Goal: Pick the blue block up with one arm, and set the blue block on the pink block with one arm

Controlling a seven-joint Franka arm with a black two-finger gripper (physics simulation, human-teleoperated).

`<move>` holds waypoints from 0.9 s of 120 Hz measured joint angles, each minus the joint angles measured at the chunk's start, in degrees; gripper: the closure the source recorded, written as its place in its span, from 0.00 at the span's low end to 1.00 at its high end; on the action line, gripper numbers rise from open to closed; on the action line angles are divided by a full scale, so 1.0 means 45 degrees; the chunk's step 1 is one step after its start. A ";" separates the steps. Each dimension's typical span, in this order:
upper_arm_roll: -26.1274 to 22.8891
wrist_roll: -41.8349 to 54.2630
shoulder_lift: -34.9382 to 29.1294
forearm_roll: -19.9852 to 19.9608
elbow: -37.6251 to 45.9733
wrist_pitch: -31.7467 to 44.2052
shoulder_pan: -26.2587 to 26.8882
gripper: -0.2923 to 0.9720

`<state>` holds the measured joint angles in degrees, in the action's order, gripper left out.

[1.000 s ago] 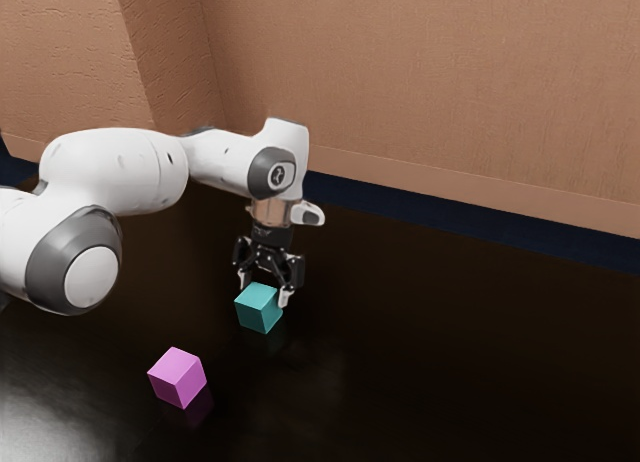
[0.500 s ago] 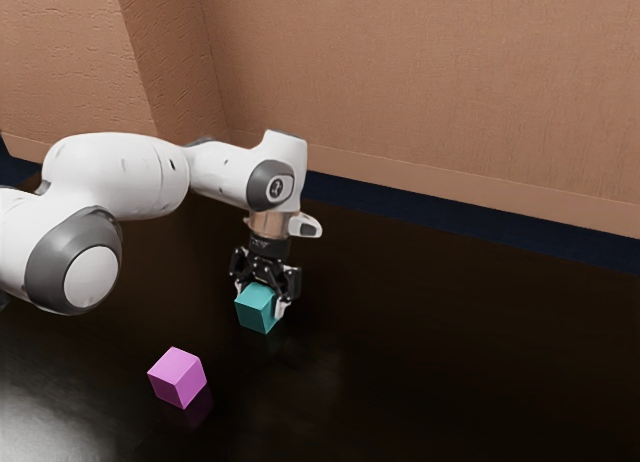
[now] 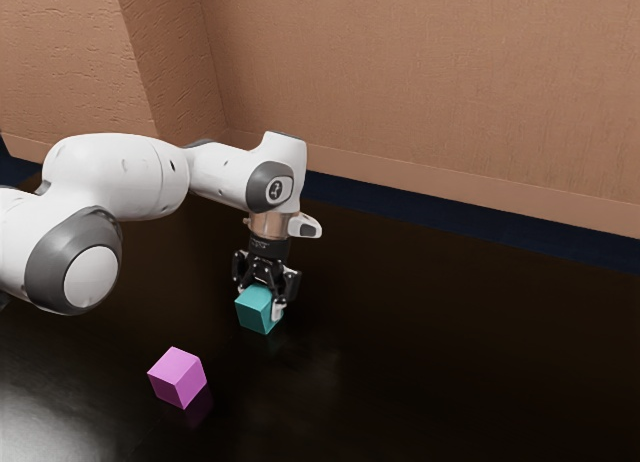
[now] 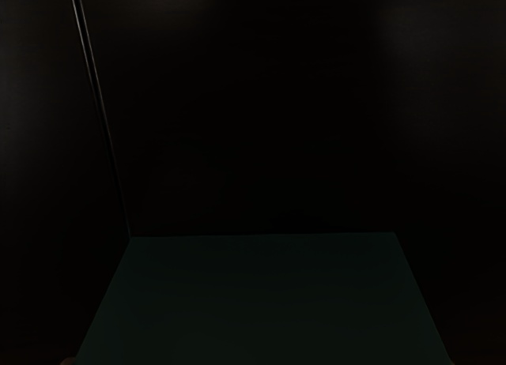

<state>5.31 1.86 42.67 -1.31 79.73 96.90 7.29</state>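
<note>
The blue block (image 3: 256, 310), a teal cube, rests on the dark table at the middle of the exterior view. My gripper (image 3: 265, 290) has come straight down over it, and its black fingers sit against two opposite sides of the cube's top, shut on it. In the wrist view the blue block (image 4: 261, 302) is a dim teal face right under my hand. The pink block (image 3: 177, 376) lies alone on the table, nearer the camera and toward the exterior view's left of the blue one, about two block widths away.
The glossy dark table (image 3: 450, 362) stretches out to the exterior view's right. A brown wall with a dark skirting strip (image 3: 480, 222) runs along the back. My white arm (image 3: 110, 187) reaches in from the exterior view's left.
My hand has dropped from just above the blue block down around it, and the fingers have drawn in against its sides. Neither block has moved.
</note>
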 joint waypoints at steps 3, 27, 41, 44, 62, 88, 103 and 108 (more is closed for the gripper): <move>0.0004 -0.0002 0.0000 0.0004 0.0001 0.0003 0.0000 0.40; 0.0025 -0.0029 -0.0243 0.0014 0.0291 0.0032 -0.0001 0.42; 0.0033 -0.0079 -0.1019 0.0023 0.0968 0.0046 0.0001 0.45; 0.0039 -0.0094 -0.1249 0.0033 0.1170 0.0049 0.0001 0.45; 0.0038 -0.0221 -0.2308 0.0184 0.2079 0.0066 0.0001 0.44; 0.0029 -0.0554 -0.4638 0.0562 0.4241 0.0078 0.0033 0.43; 0.0003 -0.0823 -0.6511 0.0898 0.6431 0.0347 0.0042 0.43; -0.0001 -0.0904 -0.7112 0.0979 0.7280 0.0583 0.0046 0.44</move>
<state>5.30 -2.21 10.66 3.09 112.49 99.53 7.50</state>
